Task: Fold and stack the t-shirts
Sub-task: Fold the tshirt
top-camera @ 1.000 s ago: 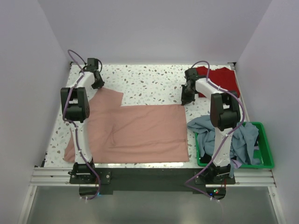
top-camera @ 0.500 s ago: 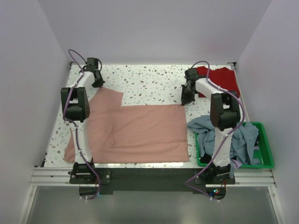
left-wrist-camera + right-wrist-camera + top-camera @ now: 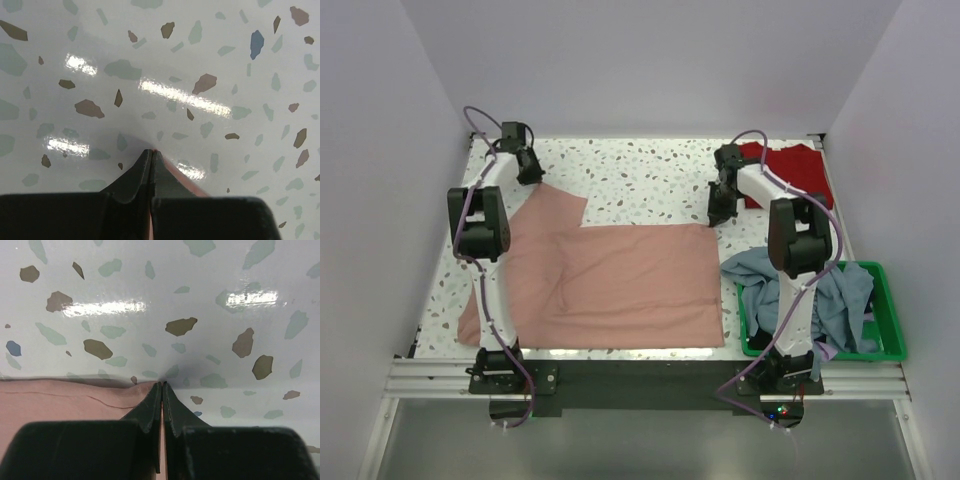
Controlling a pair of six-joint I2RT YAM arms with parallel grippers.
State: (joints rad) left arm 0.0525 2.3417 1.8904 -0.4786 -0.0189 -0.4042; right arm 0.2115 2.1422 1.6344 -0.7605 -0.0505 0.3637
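Observation:
A salmon-pink t-shirt lies spread flat across the speckled table. My left gripper is at its far left sleeve corner, shut on the fabric. In the left wrist view, a sliver of the pink t-shirt shows between and beside the closed left gripper. My right gripper is shut on the shirt's far right corner. The right wrist view shows the pink t-shirt's edge running into the closed right gripper. A deep red t-shirt lies folded at the back right.
A green basket stands at the near right. Blue-grey t-shirts are heaped in it and spill over its left rim onto the table. White walls close in the table on three sides.
My left gripper has shut on the pink t-shirt's sleeve corner and shifted slightly back, pulling that corner with it. The right gripper stayed shut and has not moved.

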